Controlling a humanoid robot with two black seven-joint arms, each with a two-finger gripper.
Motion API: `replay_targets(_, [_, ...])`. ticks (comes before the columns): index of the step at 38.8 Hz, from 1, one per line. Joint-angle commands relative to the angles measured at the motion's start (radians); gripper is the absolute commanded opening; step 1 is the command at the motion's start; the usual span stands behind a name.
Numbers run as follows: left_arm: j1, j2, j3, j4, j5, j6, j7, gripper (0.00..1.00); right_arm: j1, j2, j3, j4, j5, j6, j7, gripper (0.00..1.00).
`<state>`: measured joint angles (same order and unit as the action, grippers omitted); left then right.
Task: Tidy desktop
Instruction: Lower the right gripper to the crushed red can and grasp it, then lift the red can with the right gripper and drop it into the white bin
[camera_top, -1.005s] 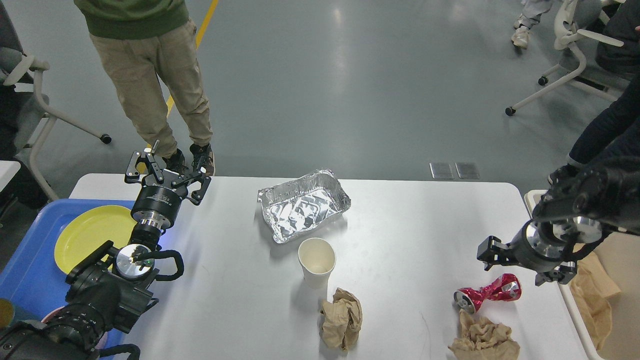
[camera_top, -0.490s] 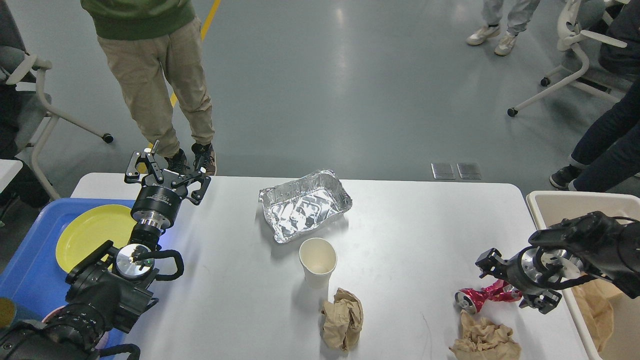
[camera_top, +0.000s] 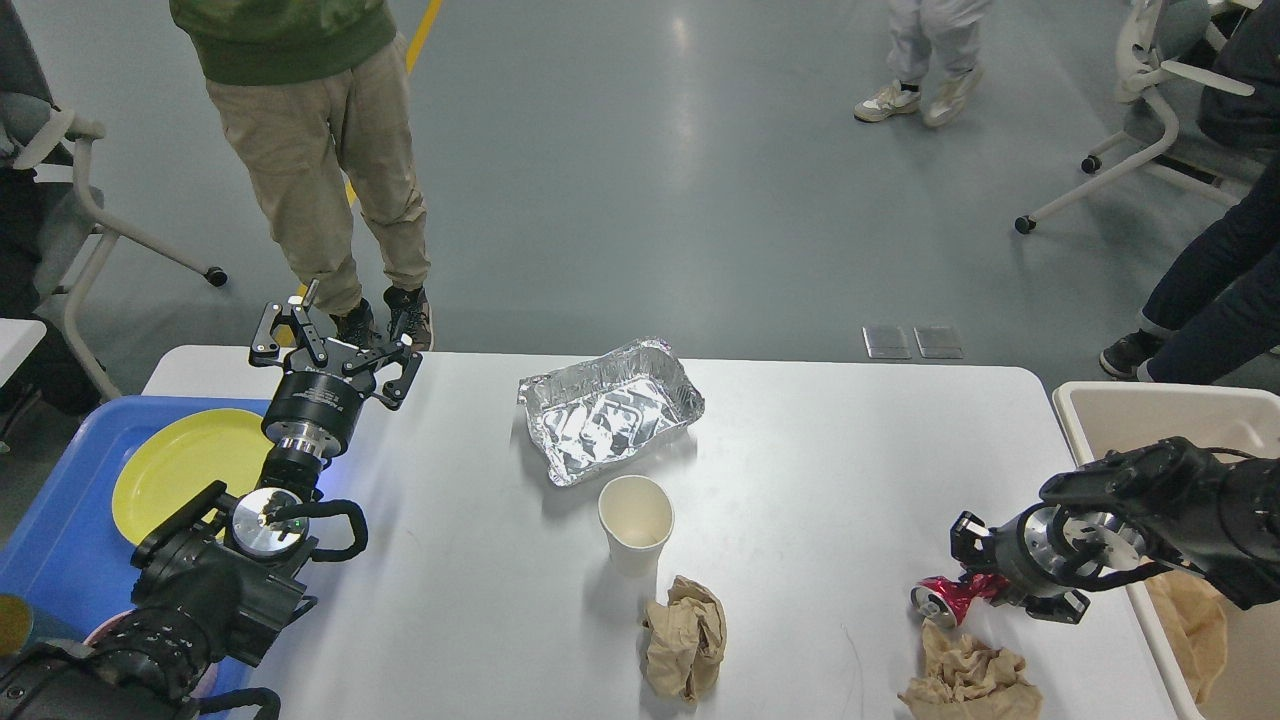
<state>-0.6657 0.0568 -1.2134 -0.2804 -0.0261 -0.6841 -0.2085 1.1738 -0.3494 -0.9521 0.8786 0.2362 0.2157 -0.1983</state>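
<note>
Directly beneath right claw (camera_top: 975, 580): crushed red can.

Broad white table (camera_top: 820, 470), matte and smooth, rounded corners, lying flat across the middle of the head view, far edge toward the grey floor, near edge cut off at the bottom, littered with odds and ends

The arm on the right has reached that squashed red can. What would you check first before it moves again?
1. Right gripper is down at the crushed red can: ok.
2. Fingers closed on the can: cannot tell, they are dark and overlap it.
3. Beige bin has room: ok.
4. Crumpled brown paper is clear of the can: not ok, it lies right beside it.
5. Left gripper is open and away from the work: ok.
</note>
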Motion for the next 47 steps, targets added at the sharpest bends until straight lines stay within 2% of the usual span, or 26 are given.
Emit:
replay_targets(1, [0.0,0.0,0.0,0.0,0.0,0.0,0.0,0.96,0.003,-0.003,-0.007,0.0,0.0,-0.013,-0.001,0.0])
replay_targets(12, [0.0,0.0,0.0,0.001,0.0,0.0,0.0,0.96,0.04,-0.005,-0.008,0.01,0.002,-0.015,-0.003,0.0])
replay_targets(17, [0.0,0.0,0.0,0.001,0.0,0.0,0.0,0.96,0.141,-0.014,-0.016,0.033,-0.005,0.001,-0.003,0.0])
replay_targets(23, [0.0,0.0,0.0,0.0,0.0,0.0,0.0,0.96,0.389,-0.022,-0.051,0.173,-0.083,0.037,0.0,0.0])
replay_targets(29, [0.0,0.0,0.0,0.0,0.0,0.0,0.0,0.96,0.679,-0.008,-0.053,0.428,-0.192,0.109,0.014,0.0])
replay_targets(34, [0.0,0.0,0.0,0.001,0.0,0.0,0.0,0.96,0.857,0.075,-0.045,0.615,-0.224,0.151,0.016,0.0])
replay_targets(39, [0.0,0.0,0.0,0.001,0.0,0.0,0.0,0.96,0.874,0.112,-0.045,0.614,-0.227,0.16,0.016,0.0])
replay_targets(47, [0.0,0.0,0.0,0.001,0.0,0.0,0.0,0.96,0.73,0.099,-0.164,0.444,-0.282,0.088,0.011,0.0])
